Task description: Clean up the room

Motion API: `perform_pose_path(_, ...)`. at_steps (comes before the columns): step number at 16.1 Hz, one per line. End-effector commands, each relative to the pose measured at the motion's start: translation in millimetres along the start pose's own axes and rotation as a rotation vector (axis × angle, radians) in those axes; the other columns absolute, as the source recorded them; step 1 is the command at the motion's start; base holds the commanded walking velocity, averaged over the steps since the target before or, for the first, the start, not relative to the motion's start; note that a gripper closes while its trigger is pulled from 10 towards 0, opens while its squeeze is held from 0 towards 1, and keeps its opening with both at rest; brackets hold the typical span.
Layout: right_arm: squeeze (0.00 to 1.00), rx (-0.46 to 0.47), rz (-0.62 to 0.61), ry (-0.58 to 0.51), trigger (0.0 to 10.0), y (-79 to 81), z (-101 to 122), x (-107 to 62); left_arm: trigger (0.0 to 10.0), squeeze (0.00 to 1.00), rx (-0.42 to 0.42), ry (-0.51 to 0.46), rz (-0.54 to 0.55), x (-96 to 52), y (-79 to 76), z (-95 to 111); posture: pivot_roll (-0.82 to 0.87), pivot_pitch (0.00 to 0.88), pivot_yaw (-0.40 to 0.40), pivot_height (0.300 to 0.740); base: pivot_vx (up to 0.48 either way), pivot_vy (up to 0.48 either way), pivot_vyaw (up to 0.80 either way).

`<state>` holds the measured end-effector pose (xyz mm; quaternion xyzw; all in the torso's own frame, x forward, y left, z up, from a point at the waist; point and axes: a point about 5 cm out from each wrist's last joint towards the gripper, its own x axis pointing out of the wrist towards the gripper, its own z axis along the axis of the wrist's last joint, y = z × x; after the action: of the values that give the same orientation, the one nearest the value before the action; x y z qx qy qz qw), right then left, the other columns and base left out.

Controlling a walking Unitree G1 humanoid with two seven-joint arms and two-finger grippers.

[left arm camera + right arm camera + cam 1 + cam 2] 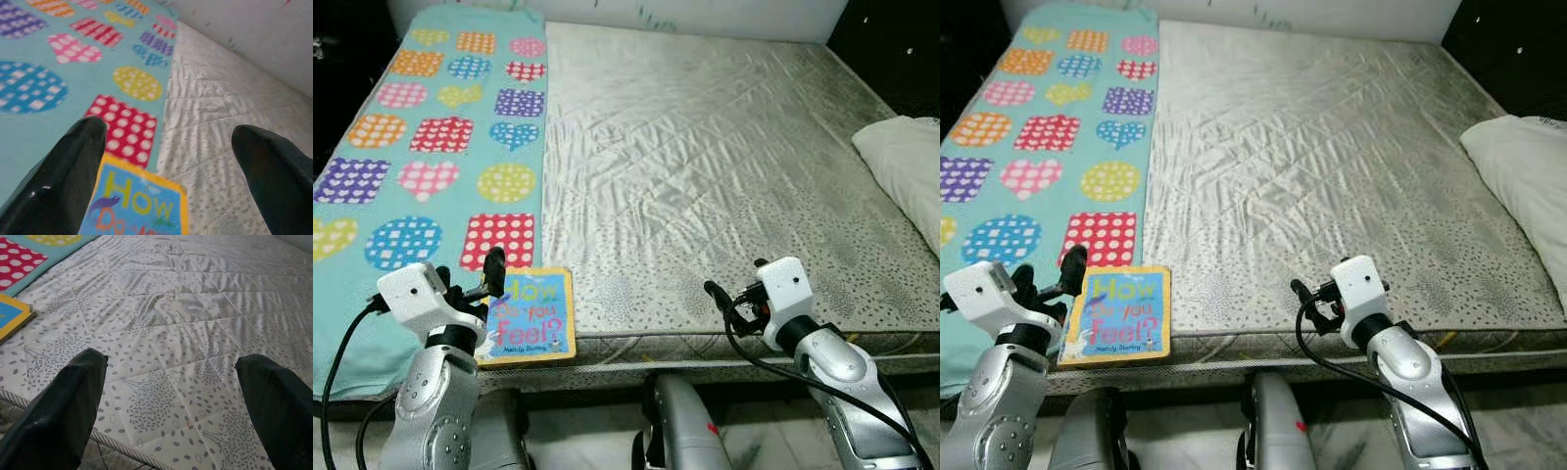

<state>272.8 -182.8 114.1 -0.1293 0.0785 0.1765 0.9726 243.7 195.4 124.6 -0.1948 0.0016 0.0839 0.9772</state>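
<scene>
Reaching for the book on the bed

My left claw [489,277] hovers spread above the book [530,315] at the mattress [705,176] edge; right claw [729,304] waits, spread.

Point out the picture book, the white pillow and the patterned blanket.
picture book [530,315], left eye view, middle of its blue cover.
white pillow [907,166], left eye view, middle of its visible part.
patterned blanket [460,127], left eye view, on a red heart near its middle.
</scene>
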Motion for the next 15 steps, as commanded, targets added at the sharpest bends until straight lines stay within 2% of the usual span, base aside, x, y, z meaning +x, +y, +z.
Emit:
perform_pose_path(1, 0.0, -0.012, -0.007, 0.005, 10.0, -3.7, -0.6, -1.5, 10.0, 0.0, -0.005, 0.017, 0.039, -3.4, 4.6, -2.1, -0.12, 0.143, -0.11, 0.585, 0.0, 0.0, 0.0)
perform_pose_path(8, 0.0, -0.012, 0.0, 0.003, 10.0, -3.1, 0.8, 1.7, 10.0, 0.0, -0.018, 0.023, 0.028, -2.5, 4.0, -2.6, -0.12, 0.14, -0.114, 0.585, 0.0, 0.0, 0.0)
perform_pose_path(15, 0.0, -0.013, 0.0, 0.008, 10.0, -3.2, 0.2, 1.5, 10.0, 0.0, -0.028, 0.018, 0.014, -1.4, 2.6, -2.0, -0.12, 0.149, -0.114, 0.585, 0.0, 0.44, 0.0)
